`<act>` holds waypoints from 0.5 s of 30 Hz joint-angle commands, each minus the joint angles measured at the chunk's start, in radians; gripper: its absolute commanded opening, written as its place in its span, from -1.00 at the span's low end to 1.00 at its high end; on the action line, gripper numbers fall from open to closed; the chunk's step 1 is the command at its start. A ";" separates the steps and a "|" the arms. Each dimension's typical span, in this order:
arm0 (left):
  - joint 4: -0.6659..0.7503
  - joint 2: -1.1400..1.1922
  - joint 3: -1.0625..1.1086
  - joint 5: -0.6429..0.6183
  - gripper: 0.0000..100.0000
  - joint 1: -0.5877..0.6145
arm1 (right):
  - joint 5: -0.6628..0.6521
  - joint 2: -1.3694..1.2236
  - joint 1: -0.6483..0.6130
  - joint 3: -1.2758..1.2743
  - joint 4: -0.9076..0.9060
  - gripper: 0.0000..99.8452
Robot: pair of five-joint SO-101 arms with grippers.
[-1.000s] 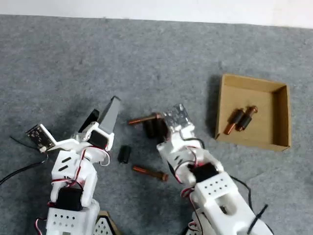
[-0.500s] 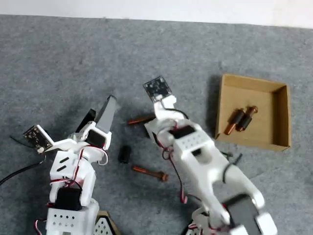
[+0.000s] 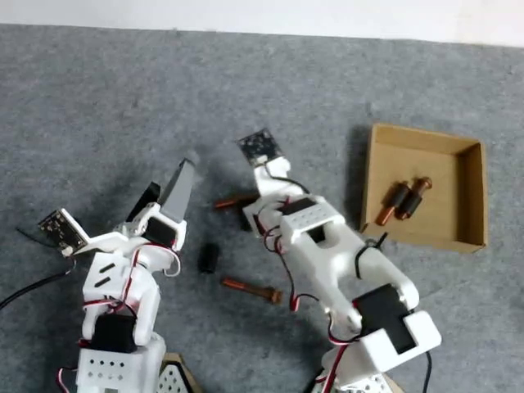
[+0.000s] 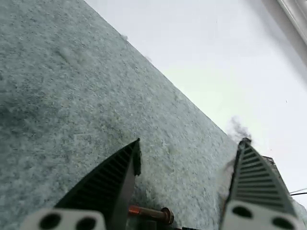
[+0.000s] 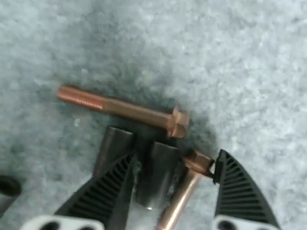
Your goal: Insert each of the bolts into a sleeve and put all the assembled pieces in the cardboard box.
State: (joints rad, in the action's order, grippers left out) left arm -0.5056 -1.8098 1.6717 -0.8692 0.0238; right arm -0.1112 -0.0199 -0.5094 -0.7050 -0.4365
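My right gripper (image 5: 175, 157) is open and points down at the mat. A black sleeve (image 5: 157, 173) and a copper bolt (image 5: 184, 184) lie between its fingers, and a second sleeve (image 5: 112, 147) sits beside one finger. Just beyond lies another bolt (image 5: 122, 110), also seen as the copper bolt (image 3: 233, 200) beside the right arm. My left gripper (image 3: 168, 187) is open and holds nothing, tips (image 4: 191, 143) raised over bare mat. A loose sleeve (image 3: 209, 258) and a bolt (image 3: 250, 287) lie between the arms. The cardboard box (image 3: 471, 196) holds two assembled pieces (image 3: 401, 199).
Grey felt mat (image 3: 123, 98) covers the table, with open room at the back and left. The box stands to the right of the right arm. A white wall edge (image 3: 262, 16) runs along the far side.
The right arm has moved down and tipped its wrist forward, so its gripper now points down over the bolt and sleeves. The left arm has barely shifted.
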 commanded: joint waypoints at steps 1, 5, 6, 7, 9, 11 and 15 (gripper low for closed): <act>0.029 -0.018 -0.012 0.005 -0.41 0.004 | -0.002 0.005 0.019 0.021 -0.010 -0.60; 0.029 -0.018 -0.012 0.005 -0.41 0.004 | -0.002 0.005 0.018 0.021 -0.010 -0.60; 0.029 -0.018 -0.010 0.005 -0.41 0.004 | -0.002 0.005 0.018 0.021 -0.010 -0.60; 0.029 -0.018 -0.010 0.005 -0.41 0.004 | -0.002 0.005 0.018 0.019 -0.010 -0.60; 0.029 -0.018 -0.010 0.005 -0.41 0.004 | -0.002 0.004 0.018 0.019 -0.010 -0.61; 0.029 -0.018 -0.010 0.005 -0.41 0.004 | -0.002 0.004 0.018 0.019 -0.010 -0.65; 0.029 -0.018 -0.010 0.005 -0.41 0.004 | -0.002 0.002 0.018 0.019 -0.010 -0.80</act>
State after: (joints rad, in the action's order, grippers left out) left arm -0.5056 -1.8098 1.6717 -0.8692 0.0238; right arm -0.1112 -0.0215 -0.4971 -0.7050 -0.4365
